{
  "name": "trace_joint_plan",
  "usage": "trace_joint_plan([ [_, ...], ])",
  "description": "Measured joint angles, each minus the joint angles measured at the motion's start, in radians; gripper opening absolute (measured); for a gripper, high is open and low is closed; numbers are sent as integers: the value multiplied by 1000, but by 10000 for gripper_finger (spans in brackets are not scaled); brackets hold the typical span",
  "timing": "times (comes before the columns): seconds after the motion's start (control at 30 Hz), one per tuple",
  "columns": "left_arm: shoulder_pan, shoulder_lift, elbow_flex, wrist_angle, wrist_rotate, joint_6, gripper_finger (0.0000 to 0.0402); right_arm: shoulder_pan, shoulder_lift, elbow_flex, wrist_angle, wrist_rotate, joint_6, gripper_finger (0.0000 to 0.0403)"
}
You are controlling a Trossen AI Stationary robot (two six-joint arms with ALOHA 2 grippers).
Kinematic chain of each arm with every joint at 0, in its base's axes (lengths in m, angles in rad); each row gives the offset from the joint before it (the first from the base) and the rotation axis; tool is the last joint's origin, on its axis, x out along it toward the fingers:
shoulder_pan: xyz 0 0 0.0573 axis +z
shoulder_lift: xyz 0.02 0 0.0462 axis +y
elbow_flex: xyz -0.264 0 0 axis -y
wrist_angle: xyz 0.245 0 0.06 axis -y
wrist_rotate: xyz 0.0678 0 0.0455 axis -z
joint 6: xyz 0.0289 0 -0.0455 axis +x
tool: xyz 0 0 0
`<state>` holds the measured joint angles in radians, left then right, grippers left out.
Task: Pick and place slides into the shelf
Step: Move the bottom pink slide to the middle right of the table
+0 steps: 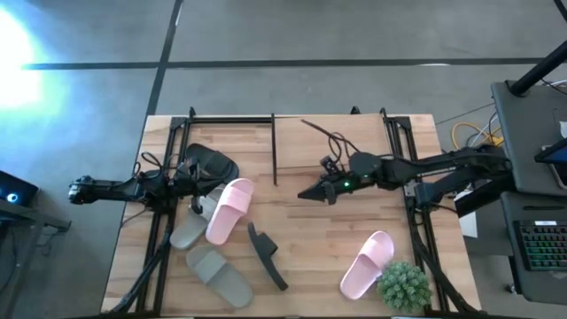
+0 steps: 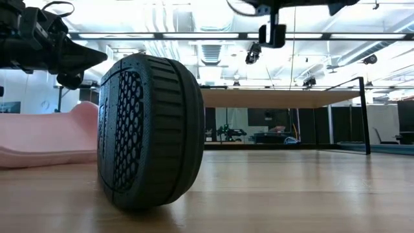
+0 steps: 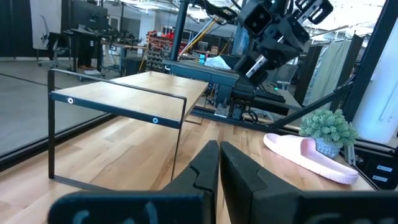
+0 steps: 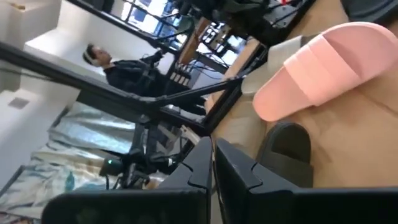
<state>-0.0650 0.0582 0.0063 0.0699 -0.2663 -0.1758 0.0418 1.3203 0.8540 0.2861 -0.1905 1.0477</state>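
Observation:
Several slides lie on the table. A pink slide (image 1: 229, 210) leans on a grey slide (image 1: 189, 226), with a black slide (image 1: 213, 164) beyond them. Nearer lie a second grey slide (image 1: 219, 275) and a black slide (image 1: 266, 257) standing on its edge (image 2: 149, 133). Another pink slide (image 1: 366, 264) lies near the right. The shelf (image 1: 232, 142) stands at the far side (image 3: 118, 106). My left gripper (image 1: 193, 173) hangs shut by the far black slide. My right gripper (image 1: 303, 194) is shut above the table's middle, pointing at the leaning pink slide (image 4: 323, 62).
A small potted plant (image 1: 405, 283) stands at the near right corner beside the pink slide (image 3: 311, 155). Black frame rails (image 1: 416, 221) run along both table sides. Bare wood lies between the shelf and my right gripper. A person (image 4: 102, 62) shows in the room beyond.

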Motion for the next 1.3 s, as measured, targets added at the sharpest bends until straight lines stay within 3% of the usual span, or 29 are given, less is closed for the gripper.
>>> trace_joint_plan([
  [0.1, 0, 0, 0, 0, 0, 0, 1, 0, 36, 56, -138, -2, -11, 13],
  [0.3, 0, 0, 0, 0, 0, 0, 1, 23, 128, 308, -753, 18, -180, 47],
  [0.43, 0, 0, 0, 0, 0, 0, 1, 62, 215, 502, -1121, 126, -286, 87],
  [0.6, 0, 0, 0, 0, 0, 0, 1, 117, 320, 673, -1421, 250, -294, 133],
  [0.87, 0, 0, 0, 0, 0, 0, 1, 234, 429, 753, -1698, 255, -139, 177],
  [1.1, 0, -1, 0, 0, 0, 0, 1, 400, 443, 750, -1733, 259, 33, 189],
  [1.3, 0, 0, 0, 0, 0, 0, 1, 579, 447, 747, -1771, 401, 193, 189],
])
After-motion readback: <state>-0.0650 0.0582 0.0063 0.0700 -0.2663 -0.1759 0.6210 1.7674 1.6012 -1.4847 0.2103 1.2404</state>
